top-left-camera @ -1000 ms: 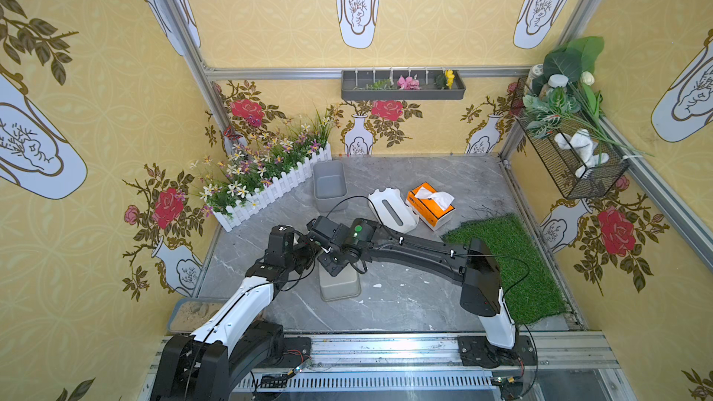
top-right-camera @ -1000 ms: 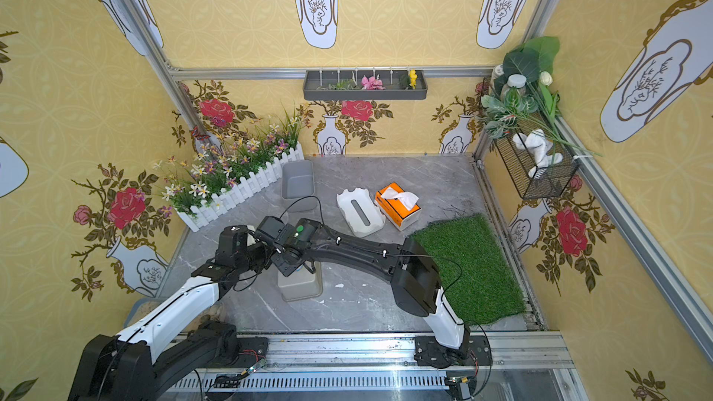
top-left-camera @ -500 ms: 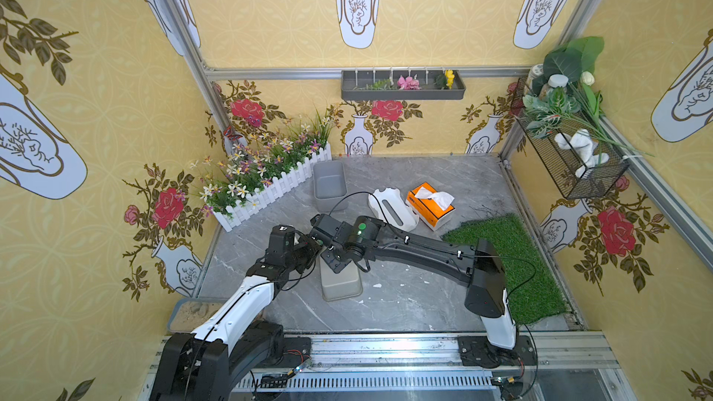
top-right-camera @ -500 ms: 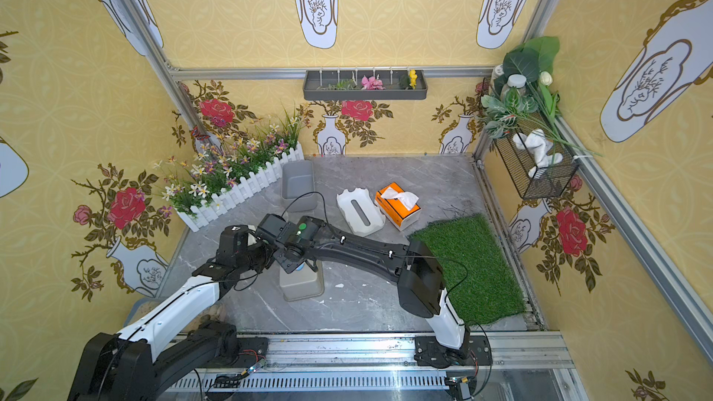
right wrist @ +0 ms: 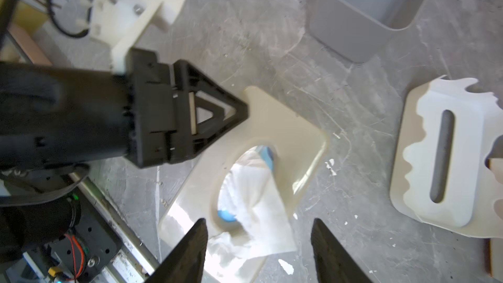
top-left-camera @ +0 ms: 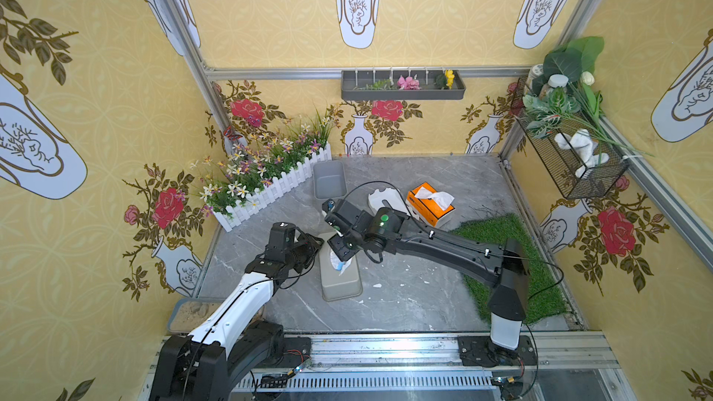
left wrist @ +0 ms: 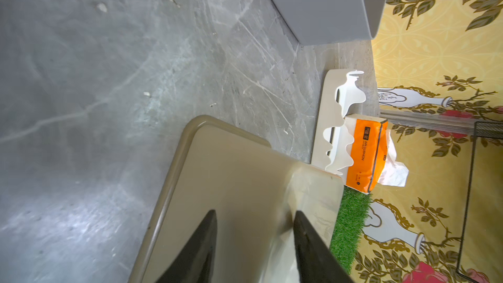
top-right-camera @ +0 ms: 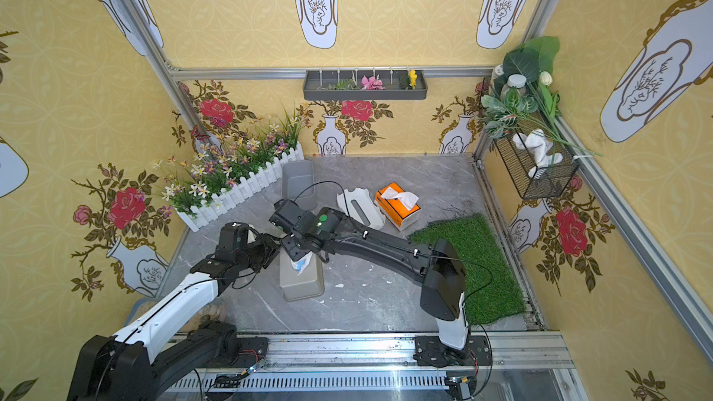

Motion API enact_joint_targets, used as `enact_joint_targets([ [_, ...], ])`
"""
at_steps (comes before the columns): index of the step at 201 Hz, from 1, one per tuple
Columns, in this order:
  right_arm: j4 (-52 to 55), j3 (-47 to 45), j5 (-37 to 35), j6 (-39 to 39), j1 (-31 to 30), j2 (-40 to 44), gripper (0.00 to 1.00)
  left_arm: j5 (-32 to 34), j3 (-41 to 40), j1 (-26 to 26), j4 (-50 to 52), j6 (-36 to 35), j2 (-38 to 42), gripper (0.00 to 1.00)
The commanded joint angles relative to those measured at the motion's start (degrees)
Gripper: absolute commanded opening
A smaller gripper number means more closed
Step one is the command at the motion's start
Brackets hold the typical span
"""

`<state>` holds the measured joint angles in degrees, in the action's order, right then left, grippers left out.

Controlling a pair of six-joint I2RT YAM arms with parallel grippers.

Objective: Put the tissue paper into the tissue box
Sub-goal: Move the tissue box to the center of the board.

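**Tissue in the box mouth, right jaws apart**

The tissue paper (right wrist: 253, 194), white with blue print, sits in the oval opening of the beige tissue box (right wrist: 294, 132), with one corner draped out over the rim. The box stands on the grey table (top-left-camera: 405, 302). The right gripper (right wrist: 258, 220) hangs just above the paper, its jaws wide apart and touching nothing. A second ago it lay over the opening and hid the paper; it has since drawn back toward the far wall. The left gripper (right wrist: 242, 110) has not moved, and its fingers (left wrist: 196, 254) rest apart against the box's left side near the far corner. Beyond lie a white slotted cover (right wrist: 441, 159), an orange tissue pack (top-left-camera: 428, 206) and a grey bin (top-left-camera: 329, 179). In both top views the right wrist covers the box's far end and the left fingertips. How deep the paper reaches inside cannot be seen.
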<state>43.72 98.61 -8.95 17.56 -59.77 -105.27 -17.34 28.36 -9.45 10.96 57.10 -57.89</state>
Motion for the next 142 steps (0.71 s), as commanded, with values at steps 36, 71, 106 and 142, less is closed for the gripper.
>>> enact_joint_targets([
  [36,-15.5,-19.6,12.4,8.6,14.5,5.7,0.59,8.2,10.5,0.3,16.6,-7.1,5.8,0.55],
  [71,-13.2,-16.7,14.9,5.9,12.5,-2.3,0.56,10.7,16.9,0.3,22.0,-9.1,7.3,0.56],
  [106,-13.4,-15.5,18.0,5.9,8.9,-7.5,0.53,11.9,22.8,0.3,25.8,-10.4,8.3,0.56],
  [142,-17.2,-13.5,22.1,10.6,4.7,-11.6,0.46,12.4,29.2,0.3,26.4,-11.7,5.5,0.56],
])
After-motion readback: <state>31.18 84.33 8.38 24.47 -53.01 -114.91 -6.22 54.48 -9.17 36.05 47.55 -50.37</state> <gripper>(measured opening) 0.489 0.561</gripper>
